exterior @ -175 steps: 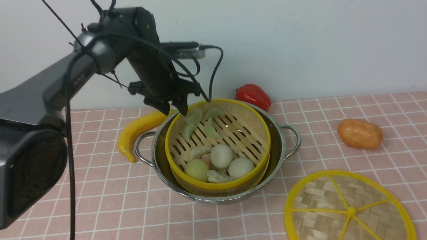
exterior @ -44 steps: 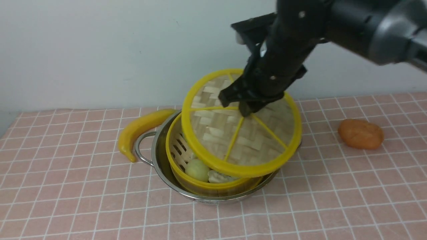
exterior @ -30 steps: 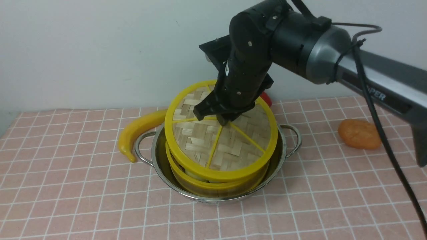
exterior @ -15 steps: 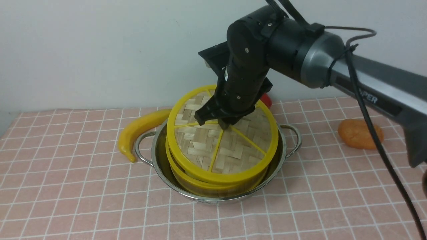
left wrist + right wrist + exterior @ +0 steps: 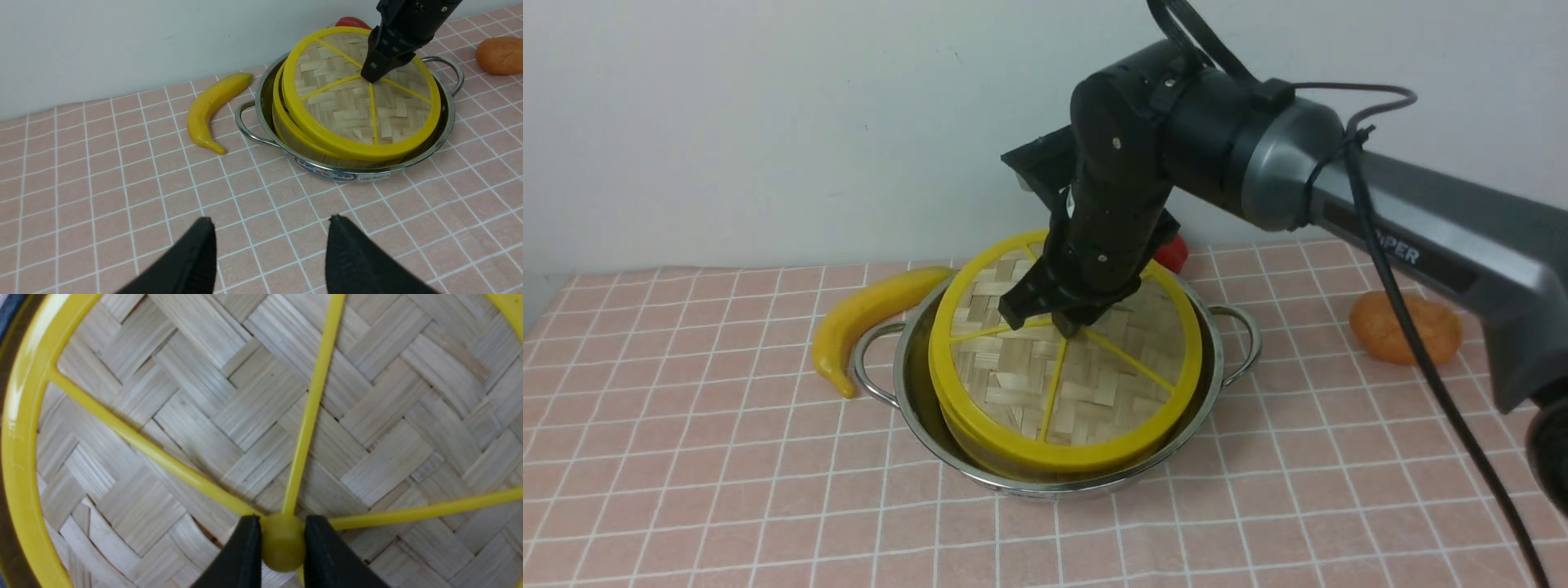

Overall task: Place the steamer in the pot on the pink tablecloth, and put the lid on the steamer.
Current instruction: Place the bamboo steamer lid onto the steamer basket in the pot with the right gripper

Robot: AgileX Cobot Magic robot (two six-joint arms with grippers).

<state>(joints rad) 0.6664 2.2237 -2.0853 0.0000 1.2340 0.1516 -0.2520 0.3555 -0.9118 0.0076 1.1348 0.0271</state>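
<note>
The steamer (image 5: pixel 292 136) is already set inside the pot (image 5: pixel 1045 490), which stands on the pink tablecloth (image 5: pixel 727 457), so the step in hand is judged to be the last one: seating the lid (image 5: pixel 1062 367) on the steamer. The lid is found directly above the pot, covering the steamer's mouth, with its rim lying on or just over the steamer's yellow rim. From the left wrist view a strip of the steamer's rim is seen uncovered on the side toward the pot's left handle, so the lid may sit a little off centre or tilted; whether it rests flush cannot be told. The right gripper (image 5: pixel 282 528) is clamped on the small yellow knob (image 5: pixel 282 549) at the lid's centre, one fingertip pressed to each side of it, the jaws nearly together. The left gripper (image 5: pixel 270 220) is held spread wide, grasping nothing, above the cloth and well apart from the pot on its near side. For the next move, a small centring nudge and a gentle settling are called for, then a release of the knob and a straight lift away, so that the lid is not dragged along.
</note>
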